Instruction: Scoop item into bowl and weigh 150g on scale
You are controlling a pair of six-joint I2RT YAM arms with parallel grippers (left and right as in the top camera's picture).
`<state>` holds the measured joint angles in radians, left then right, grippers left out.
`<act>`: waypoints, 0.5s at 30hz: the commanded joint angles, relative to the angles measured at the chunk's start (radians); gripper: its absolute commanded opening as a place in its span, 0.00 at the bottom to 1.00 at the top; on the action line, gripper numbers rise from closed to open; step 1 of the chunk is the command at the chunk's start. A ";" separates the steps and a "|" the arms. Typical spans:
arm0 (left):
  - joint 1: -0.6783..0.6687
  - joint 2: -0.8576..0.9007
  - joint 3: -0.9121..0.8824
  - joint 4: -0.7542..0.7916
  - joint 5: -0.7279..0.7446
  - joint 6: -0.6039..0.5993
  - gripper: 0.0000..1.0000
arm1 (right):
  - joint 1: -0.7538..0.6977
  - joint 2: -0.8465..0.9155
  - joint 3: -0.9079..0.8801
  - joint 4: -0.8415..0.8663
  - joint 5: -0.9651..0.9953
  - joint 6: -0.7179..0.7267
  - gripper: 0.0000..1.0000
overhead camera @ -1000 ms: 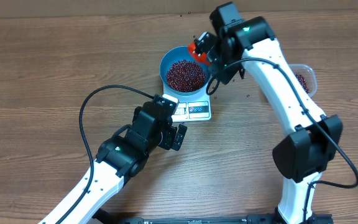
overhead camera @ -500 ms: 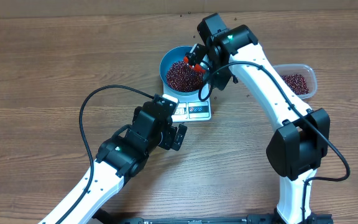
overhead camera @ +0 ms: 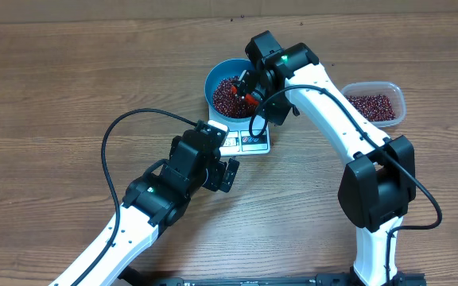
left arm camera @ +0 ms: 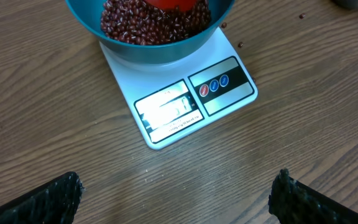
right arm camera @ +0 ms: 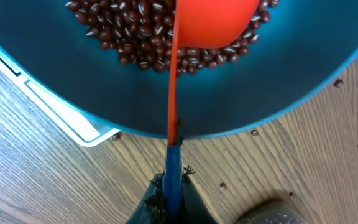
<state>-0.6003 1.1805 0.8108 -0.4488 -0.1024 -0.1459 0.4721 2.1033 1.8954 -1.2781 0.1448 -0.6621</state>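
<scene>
The right end effector [right arm camera: 169,186], clenched on the scoop [right arm camera: 211,18], has swung in from the rim; the scoop now dips over the beans [overhead camera: 227,94] in the bowl [overhead camera: 211,79] on the scale [left arm camera: 191,102], probably adjusting the weight; the left end effector [left arm camera: 176,196] hangs released.

Bright, even light; scale [left arm camera: 191,102] display glare (unreadable).

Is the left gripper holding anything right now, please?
No, the left gripper is open, with nothing between its jaws, just short of the scale.

No legible text or digits, even on the scale [left arm camera: 185,102]
</scene>
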 commanded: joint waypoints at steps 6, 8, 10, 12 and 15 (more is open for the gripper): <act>0.006 0.004 0.005 0.000 -0.012 0.011 0.99 | 0.006 0.001 -0.016 -0.021 -0.015 -0.006 0.04; 0.006 0.004 0.005 0.000 -0.012 0.012 0.99 | 0.006 0.001 -0.014 -0.027 -0.014 -0.010 0.04; 0.006 0.004 0.005 0.000 -0.012 0.011 1.00 | 0.006 0.000 -0.006 -0.040 -0.014 -0.021 0.04; 0.006 0.004 0.005 0.000 -0.012 0.012 1.00 | 0.006 -0.001 0.008 -0.051 -0.015 -0.021 0.04; 0.006 0.004 0.005 0.000 -0.012 0.011 1.00 | 0.006 -0.003 0.034 -0.073 -0.016 -0.021 0.04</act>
<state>-0.6003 1.1805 0.8108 -0.4488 -0.1024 -0.1463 0.4728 2.1033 1.8965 -1.3334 0.1375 -0.6701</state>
